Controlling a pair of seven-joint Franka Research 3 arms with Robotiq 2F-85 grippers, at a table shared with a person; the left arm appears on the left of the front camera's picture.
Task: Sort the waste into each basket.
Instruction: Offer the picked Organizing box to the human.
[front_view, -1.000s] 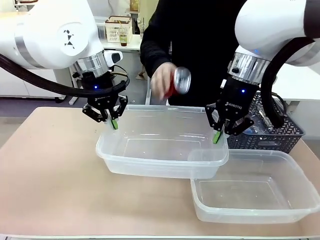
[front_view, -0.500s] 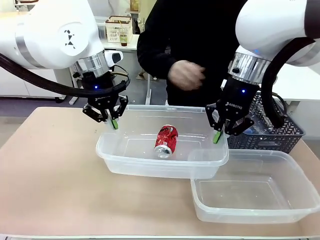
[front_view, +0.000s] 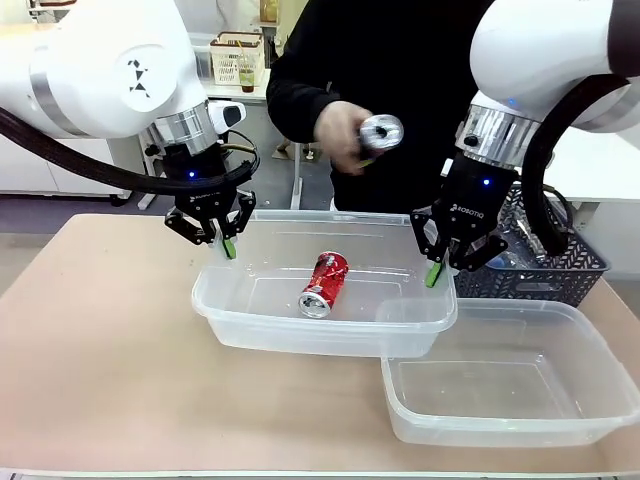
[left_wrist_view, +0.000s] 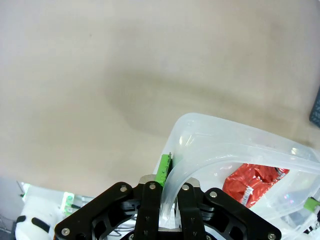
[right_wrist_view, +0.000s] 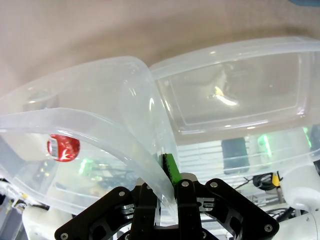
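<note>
The left gripper (front_view: 228, 247) and right gripper (front_view: 434, 272) are each clamping a rim of the far tub (front_view: 300, 330), where a crushed red can (front_view: 322, 284) is lying. The person's hand (front_view: 343, 135) is holding another can (front_view: 381, 132) (front view only); the near tub (front_view: 500, 425) is sitting at right.

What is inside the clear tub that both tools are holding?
One crushed red can lies on its side on the floor of the held tub, silver end facing the camera. Nothing else shows inside. The left tool and right tool pinch its rim.
</note>
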